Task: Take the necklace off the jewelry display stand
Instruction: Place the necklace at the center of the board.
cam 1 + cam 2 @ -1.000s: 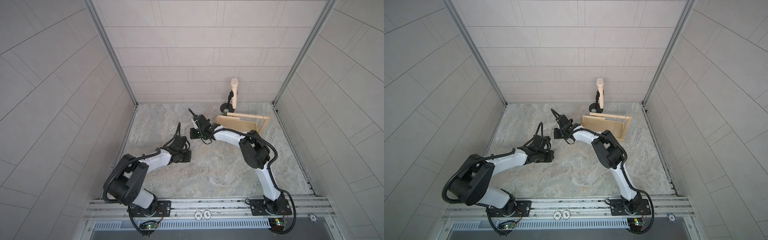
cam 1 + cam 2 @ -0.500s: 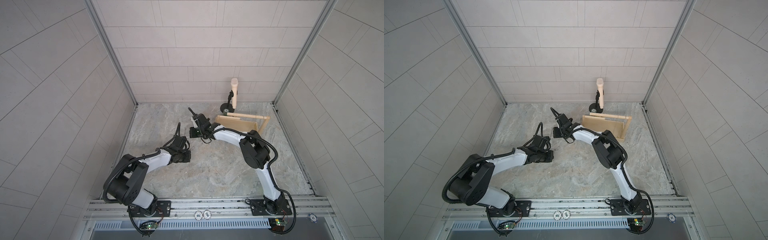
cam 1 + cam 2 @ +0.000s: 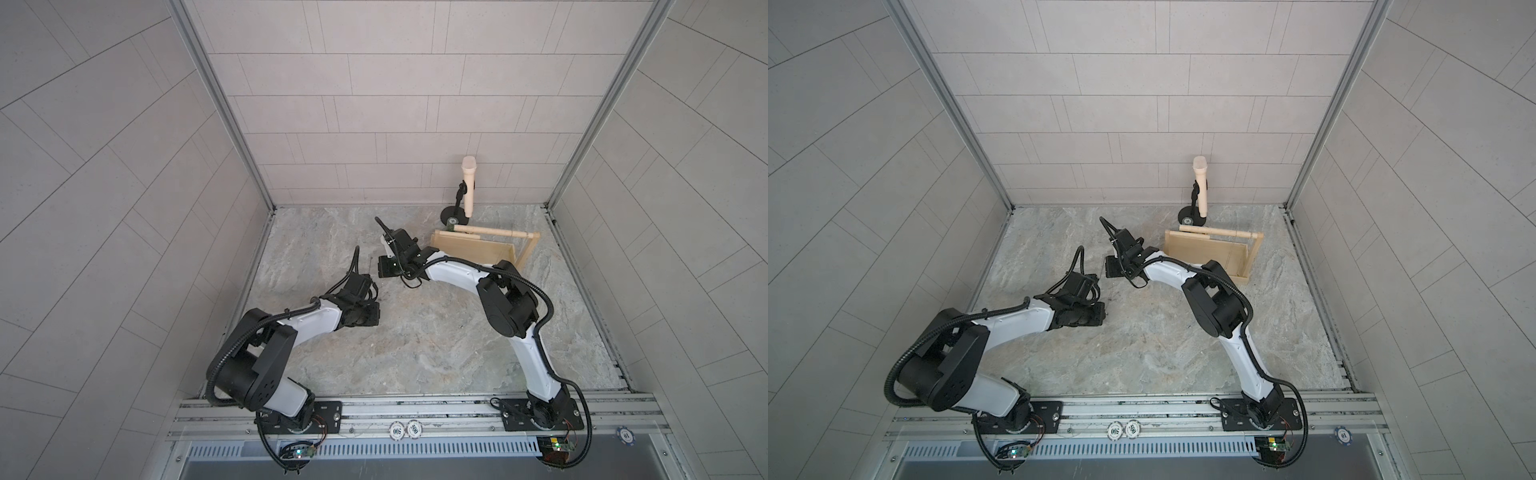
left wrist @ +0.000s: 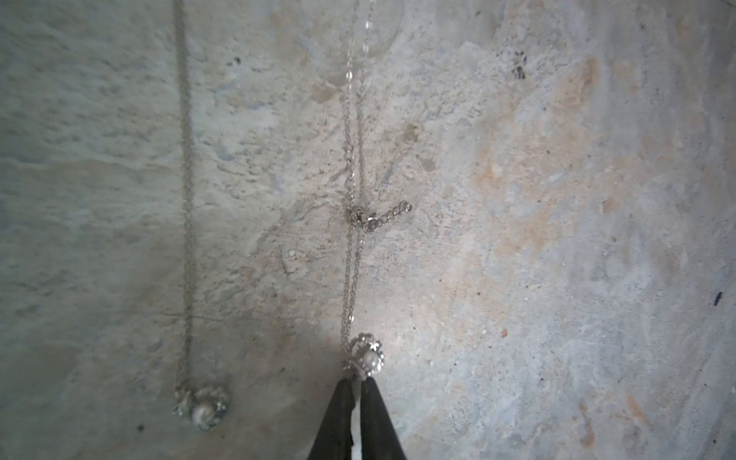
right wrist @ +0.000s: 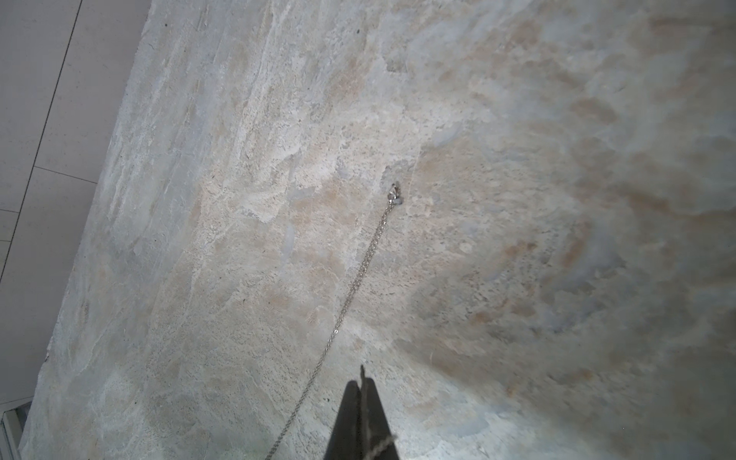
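Observation:
The necklace (image 4: 353, 255) is a thin silver chain with a pearl pendant (image 4: 368, 358), and it stretches over the stone table between my two grippers. My left gripper (image 4: 358, 381) has its jaws a narrow slit apart. The pendant sits right at the tips, and I cannot tell whether the chain there is still pinched. My right gripper (image 5: 361, 384) is shut on the necklace's other stretch, with a bit of chain (image 5: 382, 445) showing between its fingers. The clasp (image 5: 394, 195) lies further out. The jewelry display stand (image 3: 473, 249) (image 3: 1204, 249) of pale wood is at the back right, and its dowel (image 3: 490, 232) is bare.
A black round-based stand with a cream microphone (image 3: 468, 187) is behind the wooden rack by the back wall. Tiled walls close in the table on three sides. Both arms reach to the table's middle left, with the right forearm (image 3: 453, 272) passing in front of the rack.

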Controlling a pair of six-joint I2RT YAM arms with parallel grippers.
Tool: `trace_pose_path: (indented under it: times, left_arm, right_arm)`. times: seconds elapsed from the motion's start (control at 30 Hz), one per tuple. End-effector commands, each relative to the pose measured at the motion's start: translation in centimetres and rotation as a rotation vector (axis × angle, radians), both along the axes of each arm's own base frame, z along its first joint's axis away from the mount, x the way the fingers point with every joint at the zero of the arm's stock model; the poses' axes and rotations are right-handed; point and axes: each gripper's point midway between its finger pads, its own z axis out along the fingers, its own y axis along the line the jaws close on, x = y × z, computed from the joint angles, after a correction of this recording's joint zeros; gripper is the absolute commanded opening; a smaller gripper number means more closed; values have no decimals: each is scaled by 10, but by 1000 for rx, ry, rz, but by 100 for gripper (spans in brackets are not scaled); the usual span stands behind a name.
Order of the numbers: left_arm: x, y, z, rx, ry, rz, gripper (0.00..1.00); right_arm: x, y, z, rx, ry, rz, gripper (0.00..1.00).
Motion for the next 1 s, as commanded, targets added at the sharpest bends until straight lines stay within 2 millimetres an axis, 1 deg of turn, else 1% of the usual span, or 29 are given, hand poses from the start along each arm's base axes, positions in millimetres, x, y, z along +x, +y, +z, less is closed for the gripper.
trace_pose_path:
  times: [0.0, 0.1, 0.2, 0.37, 0.5, 0.63, 0.7, 0.83, 0.97]
  left_arm:
    - [-7, 11, -6, 37, 20, 16, 12]
    - [-5, 12, -4, 41, 13, 23, 13]
    - [-2, 12, 2, 29, -7, 37, 14]
    - [4, 12, 16, -31, -59, 85, 16]
    - [9, 12, 29, -82, -98, 119, 19]
    - [16, 20, 38, -138, -122, 205, 25]
    - [18, 24, 41, -171, -130, 234, 27]
    - [24, 23, 54, -240, -145, 260, 32]
    - [34, 22, 64, -350, -143, 308, 38]
  right_arm:
    - [0, 7, -4, 4, 13, -3, 0]
    - [0, 8, -4, 5, 12, -2, 0]
    - [1, 9, -5, 4, 13, -4, 0]
    - [4, 9, -6, -11, 11, -4, 0]
    - [5, 11, -10, -21, 19, 2, 0]
    - [8, 11, -13, -30, 19, 1, 0]
    - [9, 12, -16, -34, 22, 4, 0]
    - [13, 12, -20, -49, 26, 5, 0]
    - [17, 11, -25, -60, 30, 1, 0]
